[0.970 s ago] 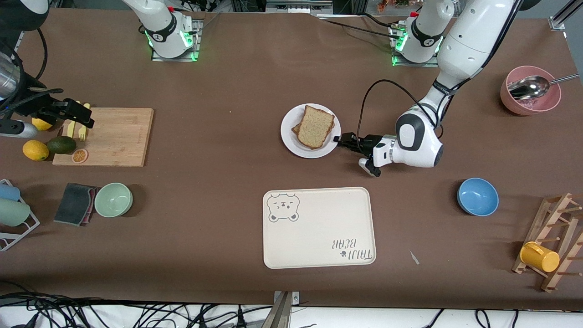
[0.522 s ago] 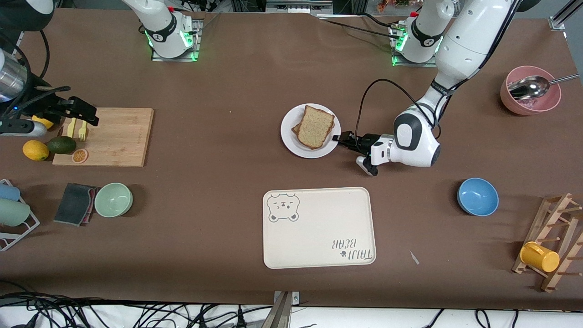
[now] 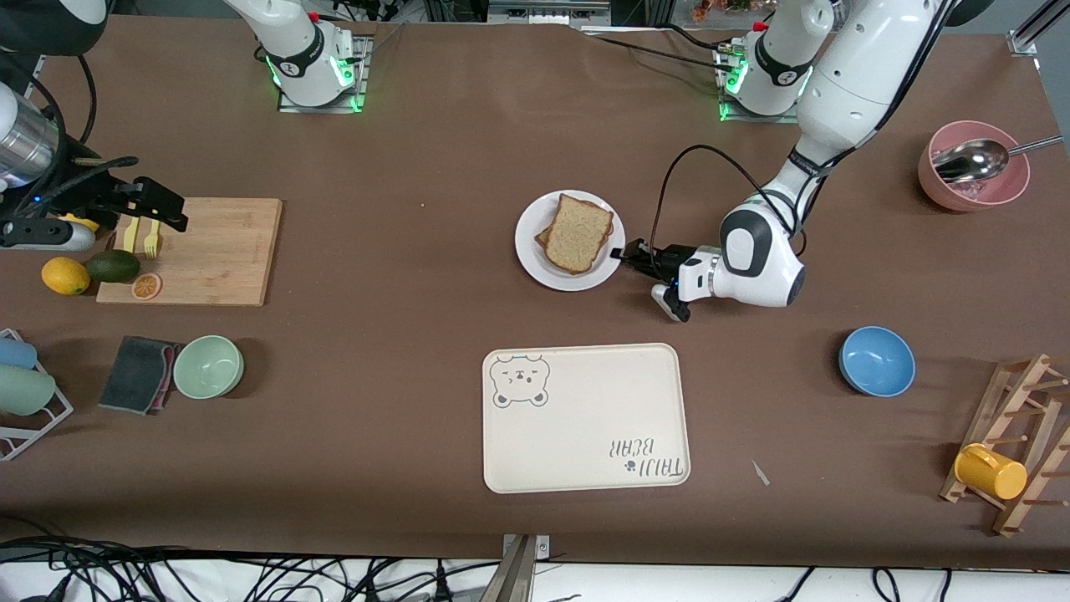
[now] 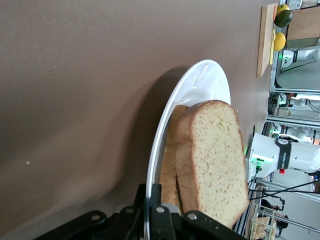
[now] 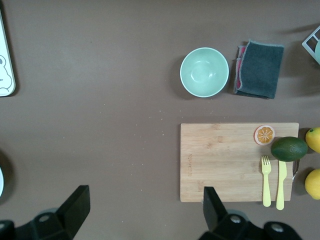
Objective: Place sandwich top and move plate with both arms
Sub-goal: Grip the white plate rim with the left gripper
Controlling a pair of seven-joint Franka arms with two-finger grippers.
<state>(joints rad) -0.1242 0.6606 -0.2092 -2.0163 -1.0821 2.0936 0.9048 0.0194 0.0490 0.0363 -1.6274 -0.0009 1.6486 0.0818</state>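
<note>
The sandwich top (image 3: 577, 232), a speckled brown bread slice, lies on another slice on the white plate (image 3: 535, 261) at the table's middle. My left gripper (image 3: 620, 255) is low at the plate's rim on the side toward the left arm's end, shut on the rim. In the left wrist view its jaws (image 4: 154, 192) clamp the plate's edge (image 4: 200, 75) with the bread (image 4: 212, 155) just past them. My right gripper (image 3: 171, 213) is open and empty, up over the wooden cutting board (image 3: 209, 251); it also shows in the right wrist view (image 5: 146, 196).
A cream bear tray (image 3: 585, 418) lies nearer the front camera than the plate. A green bowl (image 3: 208, 366), a dark cloth (image 3: 138, 374), lemons and an avocado (image 3: 113, 266) sit at the right arm's end. A blue bowl (image 3: 876, 360), a pink bowl (image 3: 974, 188) and a cup rack (image 3: 1016, 447) sit at the left arm's end.
My left gripper has pushed a little closer onto the plate's rim. My right gripper has drifted slightly toward the table's middle over the cutting board.
</note>
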